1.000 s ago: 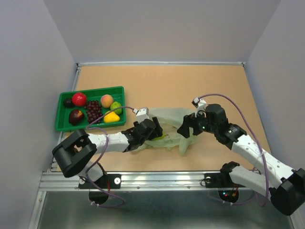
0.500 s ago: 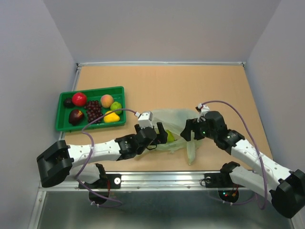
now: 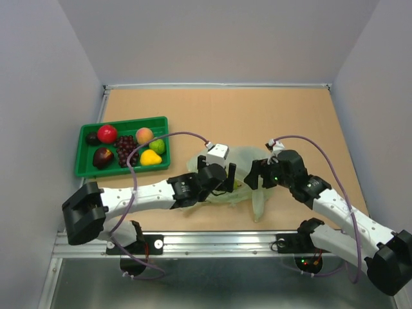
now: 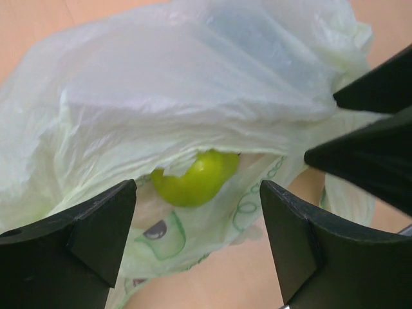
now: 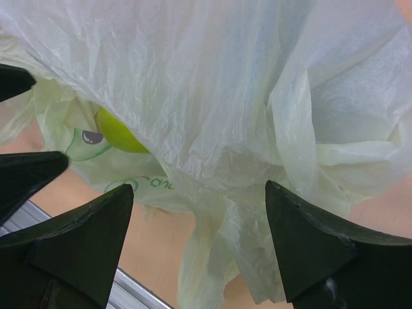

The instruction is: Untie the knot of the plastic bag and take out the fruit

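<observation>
Pale green plastic bag (image 3: 243, 158) lies crumpled near the worktop's near edge, about midway along it, between the two arms. Left end effector (image 4: 197, 187): jaws wide, nothing held, aimed at the bag's mouth. A lime-green fruit (image 4: 196, 179) sits straight ahead, just inside, under a loose fold. Right end effector (image 5: 197, 188): jaws wide, nothing gripped, bag film directly in front. No knot discernible. Judgement: left arm is nearer the fruit; its approach runs toward the worktop's right edge.
</observation>
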Robot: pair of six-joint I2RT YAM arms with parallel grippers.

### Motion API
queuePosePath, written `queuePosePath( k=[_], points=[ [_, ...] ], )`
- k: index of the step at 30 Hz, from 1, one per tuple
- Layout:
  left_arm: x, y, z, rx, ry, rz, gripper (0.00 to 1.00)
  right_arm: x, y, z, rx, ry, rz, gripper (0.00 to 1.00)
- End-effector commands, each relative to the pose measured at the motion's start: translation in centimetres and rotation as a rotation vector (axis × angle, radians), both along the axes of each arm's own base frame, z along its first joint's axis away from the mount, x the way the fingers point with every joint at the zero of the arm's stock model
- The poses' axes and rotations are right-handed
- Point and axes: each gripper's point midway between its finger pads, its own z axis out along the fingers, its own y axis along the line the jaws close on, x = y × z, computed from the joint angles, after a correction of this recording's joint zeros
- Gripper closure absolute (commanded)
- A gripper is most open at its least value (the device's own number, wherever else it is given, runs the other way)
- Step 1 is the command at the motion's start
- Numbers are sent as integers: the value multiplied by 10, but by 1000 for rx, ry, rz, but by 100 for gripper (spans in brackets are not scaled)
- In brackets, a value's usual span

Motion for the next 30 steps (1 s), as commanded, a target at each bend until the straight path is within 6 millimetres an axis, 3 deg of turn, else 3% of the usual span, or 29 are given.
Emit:
queuePosePath(
  k=[1, 2, 6, 10, 14, 17, 20, 22, 24, 26, 30],
  points=[
    [18, -15, -2, 21, -3, 44, 12, 6, 2, 13, 32, -60, -17, 12],
    [20, -17, -15, 45, 20, 57, 12, 5, 2, 15, 36, -65, -16, 12],
    [27, -30, -35, 69, 59, 70, 6, 4, 1, 14, 38, -65, -20, 12],
    [41, -27, -59, 109, 89, 112, 4, 3, 1, 14, 40, -64, -16, 12],
    [50, -32, -72, 110, 108, 101, 3, 4, -1, 11, 33, -63, -24, 12],
    [50, -43, -77, 96, 126, 70, 10, 5, -1, 10, 27, -60, -27, 12],
    [44, -49, -77, 81, 161, 38, 33, 5, -2, 9, 23, -60, -29, 12],
    [36, -46, -70, 54, 174, 32, 60, 7, -4, 12, 20, -75, -45, 12],
    [30, -44, -49, 4, 162, 15, 75, 9, -8, 13, 15, -86, -68, 12],
    [20, -41, -28, -46, 153, -22, 85, 14, -13, 14, 2, -99, -106, 13],
    [7, -33, 3, -110, 124, -78, 94, 20, -20, 11, -21, -101, -162, 12]
  ],
)
